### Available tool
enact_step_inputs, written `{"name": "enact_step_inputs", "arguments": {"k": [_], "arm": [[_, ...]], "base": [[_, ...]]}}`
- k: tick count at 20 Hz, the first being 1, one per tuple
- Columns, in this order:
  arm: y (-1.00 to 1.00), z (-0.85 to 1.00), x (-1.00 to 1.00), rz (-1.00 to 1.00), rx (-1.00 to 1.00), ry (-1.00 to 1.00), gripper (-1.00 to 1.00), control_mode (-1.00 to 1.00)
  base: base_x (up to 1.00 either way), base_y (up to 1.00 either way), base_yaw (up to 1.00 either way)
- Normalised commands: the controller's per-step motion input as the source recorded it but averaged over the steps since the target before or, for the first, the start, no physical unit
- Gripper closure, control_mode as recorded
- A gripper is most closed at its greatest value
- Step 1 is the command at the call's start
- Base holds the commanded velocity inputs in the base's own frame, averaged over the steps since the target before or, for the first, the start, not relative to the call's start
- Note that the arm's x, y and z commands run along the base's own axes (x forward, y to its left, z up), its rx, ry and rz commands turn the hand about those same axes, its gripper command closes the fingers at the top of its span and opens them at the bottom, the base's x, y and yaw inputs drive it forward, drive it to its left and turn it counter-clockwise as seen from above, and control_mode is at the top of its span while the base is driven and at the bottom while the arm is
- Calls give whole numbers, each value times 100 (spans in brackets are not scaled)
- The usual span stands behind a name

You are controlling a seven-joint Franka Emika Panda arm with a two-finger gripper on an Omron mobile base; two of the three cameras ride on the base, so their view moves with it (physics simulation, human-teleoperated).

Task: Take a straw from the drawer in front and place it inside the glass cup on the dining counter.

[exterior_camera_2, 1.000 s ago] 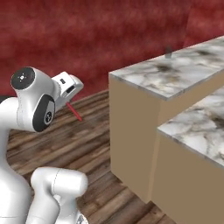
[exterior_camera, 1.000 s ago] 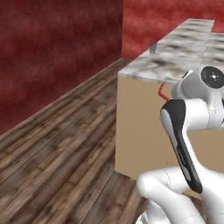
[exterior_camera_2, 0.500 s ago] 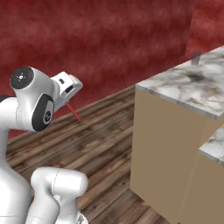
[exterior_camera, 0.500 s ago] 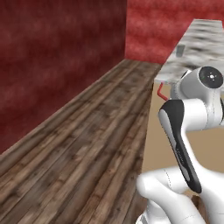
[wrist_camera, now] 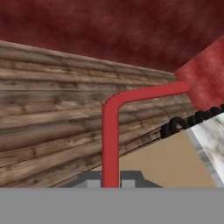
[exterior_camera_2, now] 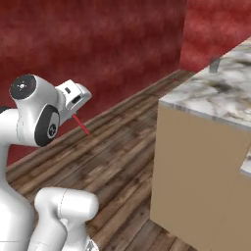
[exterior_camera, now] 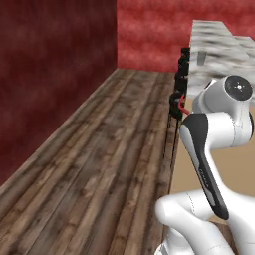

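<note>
**Caller:** Straw (wrist_camera: 110, 144) first, operator: you can see it in the hand view rising straight up from between the fingertips at the bottom, then bending sharply and running off sideways toward the red wall. It is red and thin.

**Spotter:** And the grip? The fingers are pinched on its lower end, with no gap beside it. In the right base view the gripper (exterior_camera_2: 74, 113) sits up by the arm's top joint, with the straw (exterior_camera_2: 81, 124) poking down and out of it over the wooden floor (exterior_camera_2: 112, 162).

**Caller:** Now the cup (exterior_camera_2: 214, 64). You'll find it small, grey and upright on the counter (exterior_camera_2: 215, 98), near the far part of the marble top. I cannot tell whether anything is inside it; it is too small and blurred.

**Spotter:** Same cup (exterior_camera: 201, 58) in the left base view, a pale grey shape on the marble counter (exterior_camera: 219, 50), well apart from the straw (exterior_camera: 183, 110), whose red tip just shows beside the arm's white shoulder.

**Caller:** Look along the counter's left side in that view: dark stools (exterior_camera: 178, 89) line up against it, one behind another toward the far wall.

**Spotter:** You catch them in the hand view too, a dark row (wrist_camera: 192, 120) along the counter's tan side (wrist_camera: 166, 162), past the straw's bend.
</note>
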Motion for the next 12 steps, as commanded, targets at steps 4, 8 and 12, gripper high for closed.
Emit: {"name": "enact_step_inputs", "arguments": {"k": [4,8,12], "arm": [[0,0,0,0,0,0,100,100],[0,0,0,0,0,0,100,100],[0,0,0,0,0,0,100,100]], "base": [[29,77,-34],[36,79,-34],[46,73,-34]]}}
